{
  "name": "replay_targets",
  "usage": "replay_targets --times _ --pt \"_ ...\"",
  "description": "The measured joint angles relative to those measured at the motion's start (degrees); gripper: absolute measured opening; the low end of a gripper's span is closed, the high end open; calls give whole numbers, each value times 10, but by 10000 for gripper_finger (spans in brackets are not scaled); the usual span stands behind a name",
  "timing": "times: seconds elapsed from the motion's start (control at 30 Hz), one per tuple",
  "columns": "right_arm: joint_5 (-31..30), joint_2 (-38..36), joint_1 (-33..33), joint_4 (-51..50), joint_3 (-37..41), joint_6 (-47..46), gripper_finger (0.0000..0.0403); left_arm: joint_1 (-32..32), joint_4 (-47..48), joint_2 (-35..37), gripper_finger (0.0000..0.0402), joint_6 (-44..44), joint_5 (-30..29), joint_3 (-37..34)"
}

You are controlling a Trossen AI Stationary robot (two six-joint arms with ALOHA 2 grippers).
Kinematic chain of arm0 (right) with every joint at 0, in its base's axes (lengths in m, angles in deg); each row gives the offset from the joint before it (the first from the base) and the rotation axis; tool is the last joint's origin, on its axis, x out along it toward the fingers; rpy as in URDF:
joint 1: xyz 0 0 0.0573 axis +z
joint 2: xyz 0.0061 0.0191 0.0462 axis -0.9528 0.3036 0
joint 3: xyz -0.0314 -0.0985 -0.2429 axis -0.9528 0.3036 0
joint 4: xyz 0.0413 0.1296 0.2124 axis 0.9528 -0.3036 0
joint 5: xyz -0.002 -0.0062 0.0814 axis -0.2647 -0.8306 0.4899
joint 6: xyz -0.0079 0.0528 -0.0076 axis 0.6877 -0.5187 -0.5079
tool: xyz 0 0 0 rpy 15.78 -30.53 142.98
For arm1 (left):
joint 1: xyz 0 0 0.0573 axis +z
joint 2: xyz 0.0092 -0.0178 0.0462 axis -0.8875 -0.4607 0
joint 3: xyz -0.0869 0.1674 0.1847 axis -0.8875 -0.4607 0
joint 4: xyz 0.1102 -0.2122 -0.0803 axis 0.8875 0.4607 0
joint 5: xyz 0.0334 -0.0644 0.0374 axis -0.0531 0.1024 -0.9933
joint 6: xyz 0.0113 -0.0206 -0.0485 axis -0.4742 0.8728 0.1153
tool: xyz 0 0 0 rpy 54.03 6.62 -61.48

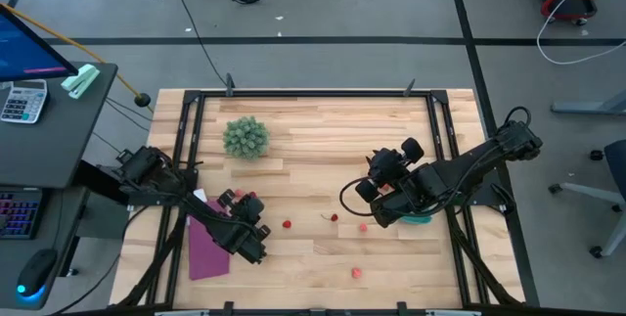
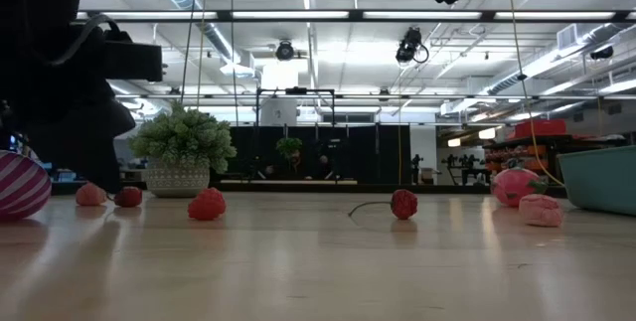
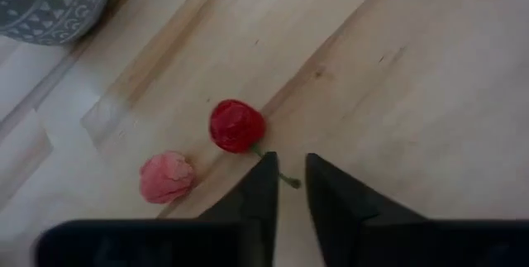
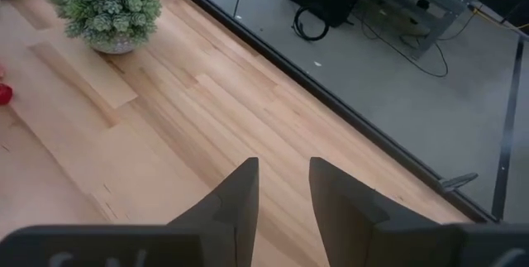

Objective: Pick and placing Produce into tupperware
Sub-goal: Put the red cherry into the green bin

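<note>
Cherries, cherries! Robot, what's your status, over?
Left end effector closing, at stem of red cherry. Right end effector open, empty, by tupperware. Pink piece beside cherry, not blocking.

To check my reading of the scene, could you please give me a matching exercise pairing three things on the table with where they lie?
1. green spiky plant ball
2. flat purple rectangular mat
3. teal-blue rectangular plastic tub

A. partly under the right arm
B. clear of both arms
C. partly under the left arm

Pairs: 1-B, 2-C, 3-A
</note>
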Motion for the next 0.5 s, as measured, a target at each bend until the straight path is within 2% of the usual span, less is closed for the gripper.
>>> replay_targets --times 0.07,0.1,0.3,0.5 --pt "0 0 0 0 0 0 117 0 9 0 16 0 0 0" --pt "0 0 0 0 0 0 117 0 9 0 11 0 0 0" --pt "0 0 2 0 0 0 117 0 8 17 6 -15 -29 12" --pt "13 0 49 0 0 -3 117 9 3 37 5 -116 -80 80"
